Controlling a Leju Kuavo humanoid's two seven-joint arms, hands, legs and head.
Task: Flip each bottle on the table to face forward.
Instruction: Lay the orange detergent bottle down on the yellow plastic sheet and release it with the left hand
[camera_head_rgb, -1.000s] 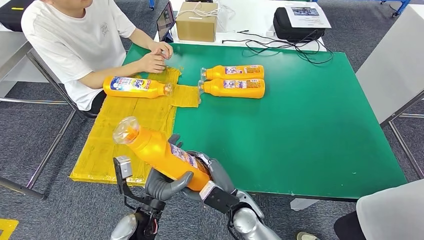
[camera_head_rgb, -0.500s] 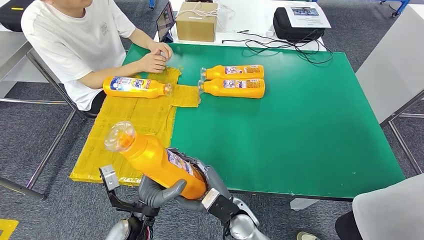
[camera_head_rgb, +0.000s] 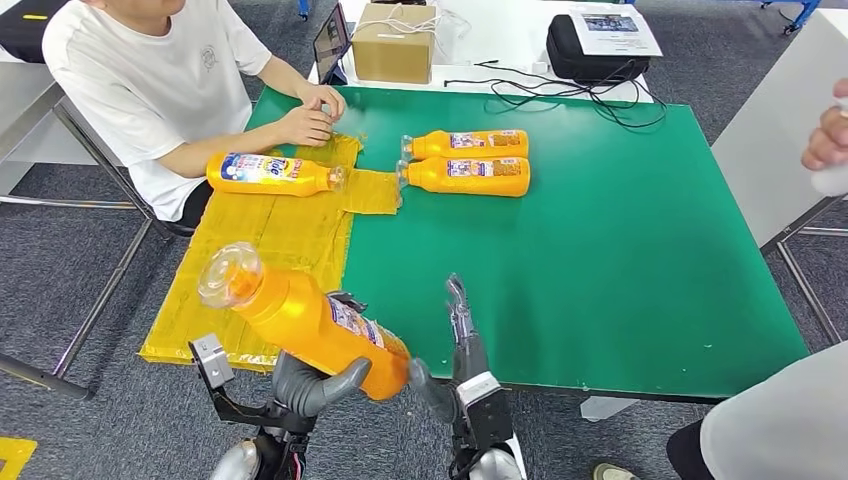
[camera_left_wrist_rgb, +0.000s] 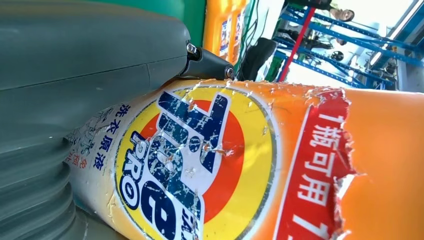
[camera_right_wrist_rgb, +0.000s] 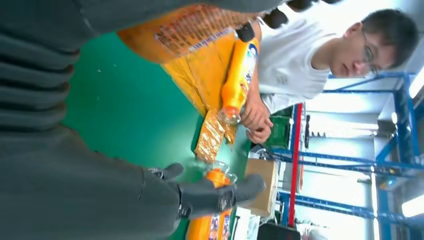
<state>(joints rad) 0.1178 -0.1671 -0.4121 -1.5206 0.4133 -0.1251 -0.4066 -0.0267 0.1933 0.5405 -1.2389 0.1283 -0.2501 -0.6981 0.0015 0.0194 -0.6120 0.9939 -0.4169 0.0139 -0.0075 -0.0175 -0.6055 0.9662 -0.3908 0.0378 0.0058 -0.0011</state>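
Observation:
In the head view my left hand (camera_head_rgb: 312, 384) grips the lower body of an orange detergent bottle (camera_head_rgb: 300, 318), tilted with its clear cap up and to the left, over the table's front edge. The left wrist view shows its worn label (camera_left_wrist_rgb: 200, 165) against my left hand (camera_left_wrist_rgb: 75, 100). My right hand (camera_head_rgb: 461, 345) is off the bottle, fingers straight and apart, beside the bottle's base; the right wrist view shows this hand (camera_right_wrist_rgb: 100, 175) empty. Two orange bottles (camera_head_rgb: 470, 145) (camera_head_rgb: 468, 176) lie side by side on the green table (camera_head_rgb: 620, 270). A third (camera_head_rgb: 268, 172) lies on the yellow mat (camera_head_rgb: 270, 240).
A person in a white shirt (camera_head_rgb: 150, 80) sits at the far left corner, hands resting on the table. A cardboard box (camera_head_rgb: 393, 42), a black bag (camera_head_rgb: 600, 45) and cables lie behind the table. Another person's hand (camera_head_rgb: 828, 135) shows at the right edge.
My right hand has let go of the bottle and its fingers have straightened. The left hand has carried the bottle slightly left. A person's hand has come in at the right edge.

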